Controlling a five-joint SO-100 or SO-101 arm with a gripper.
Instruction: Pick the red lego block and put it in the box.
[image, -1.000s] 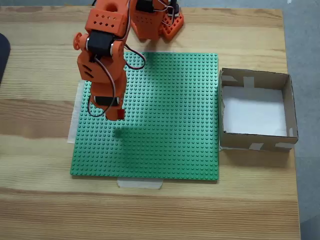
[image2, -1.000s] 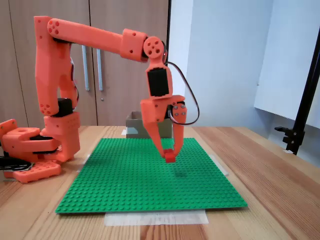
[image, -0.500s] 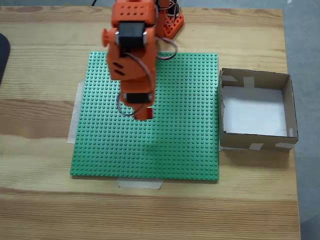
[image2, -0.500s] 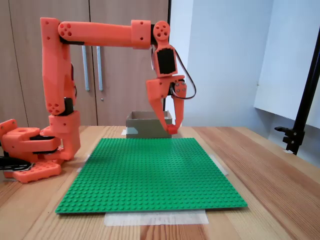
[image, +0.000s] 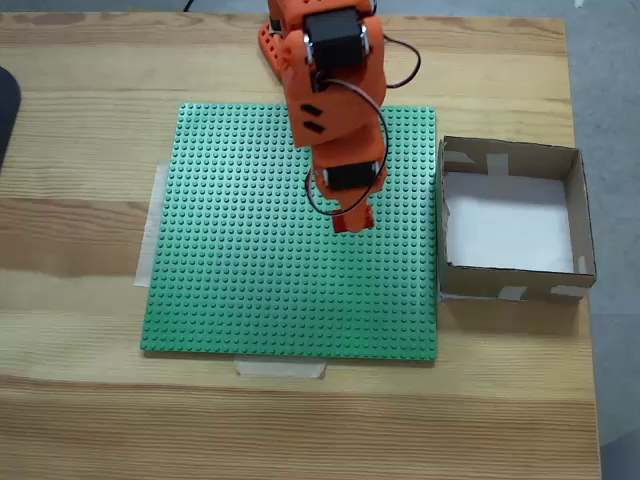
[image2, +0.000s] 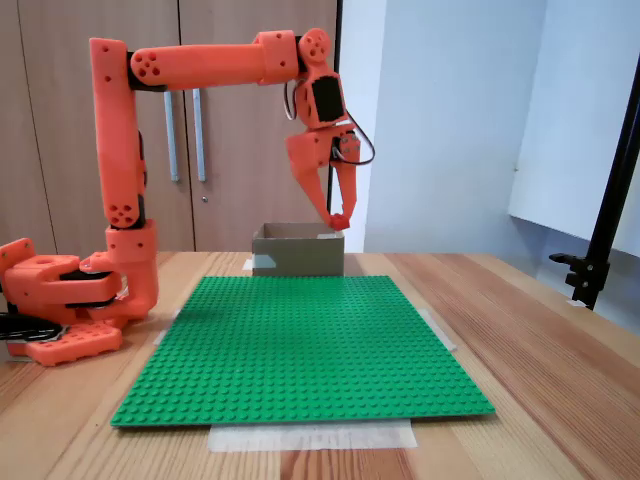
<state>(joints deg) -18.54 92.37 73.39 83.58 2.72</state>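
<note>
My orange gripper (image: 355, 222) (image2: 340, 221) is shut on the small red lego block (image: 367, 214) (image2: 341, 220) and holds it high in the air. From above, it hangs over the right part of the green baseplate (image: 250, 290), a short way left of the box (image: 574, 190). The box is brown cardboard with a white bottom and pale tape patches. From the side, the gripper's tips show just above the right end of the box's (image2: 290, 255) near rim.
The arm's base (image2: 60, 300) stands at the table's back edge, left in the side view. A strip of pale tape (image: 280, 368) holds the baseplate's front edge. A dark object (image: 6, 105) lies at the table's left edge. A black stand (image2: 600, 240) rises at the right.
The arm has swung to the right across the baseplate toward the box and risen, with the red lego block still in its jaws.
</note>
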